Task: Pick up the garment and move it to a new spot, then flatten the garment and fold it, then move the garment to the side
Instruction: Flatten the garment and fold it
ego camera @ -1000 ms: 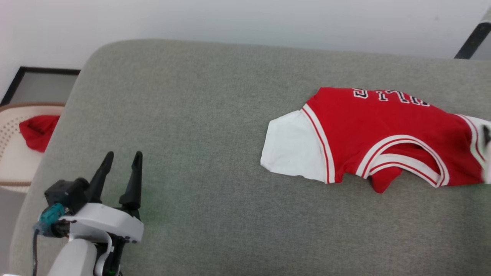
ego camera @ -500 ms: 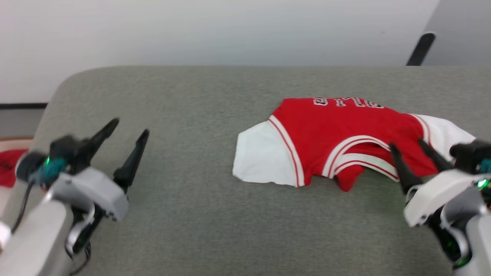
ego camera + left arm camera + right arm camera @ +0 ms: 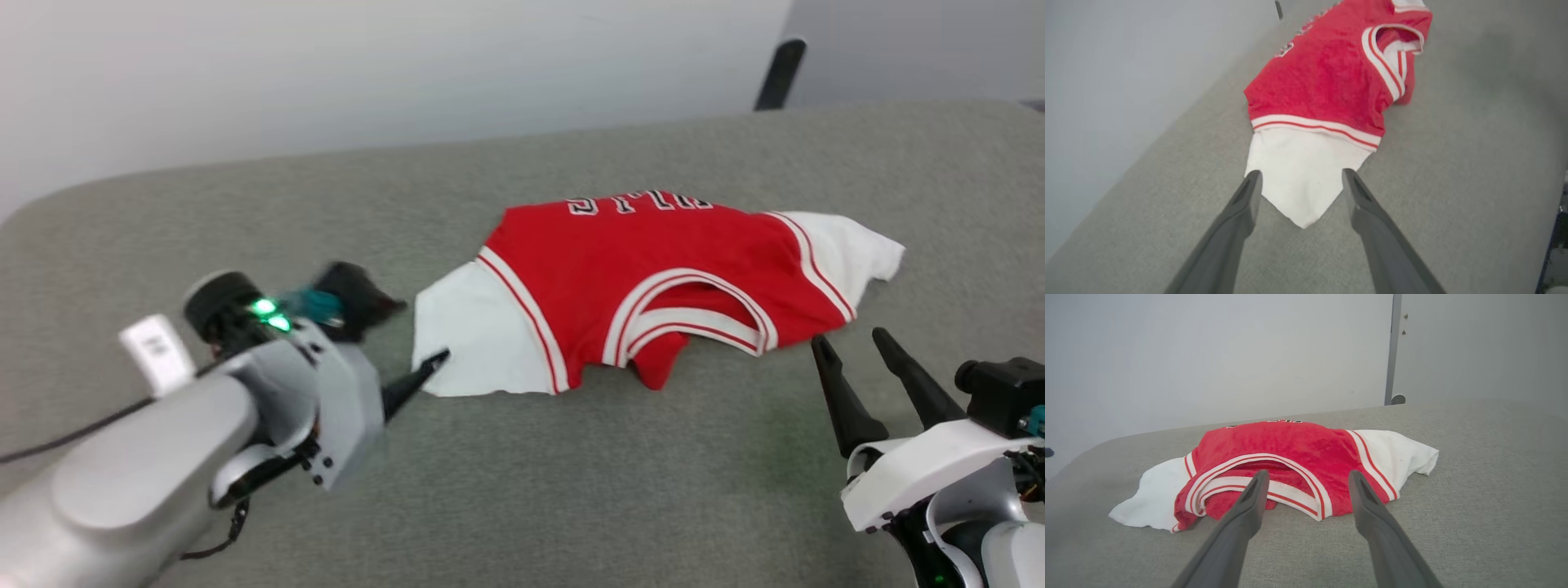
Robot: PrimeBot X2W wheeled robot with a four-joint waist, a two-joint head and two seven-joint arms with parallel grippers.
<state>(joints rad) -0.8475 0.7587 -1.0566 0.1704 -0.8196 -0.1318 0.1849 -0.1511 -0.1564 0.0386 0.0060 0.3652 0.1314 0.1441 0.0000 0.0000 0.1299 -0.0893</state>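
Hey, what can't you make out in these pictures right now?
Lettering on the jersey: head view, blurred, upside down, partly lost over the far edge.
Left hand: head view, one finger indistinct in motion blur.
Jersey's underside: every view, pressed against the grey surface.

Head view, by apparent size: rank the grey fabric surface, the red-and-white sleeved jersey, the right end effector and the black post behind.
Grey fabric surface
Red-and-white sleeved jersey
Right end effector, enlarged by nearness to the camera
Black post, smallest here but far off, so its true order with the end effector is unsure
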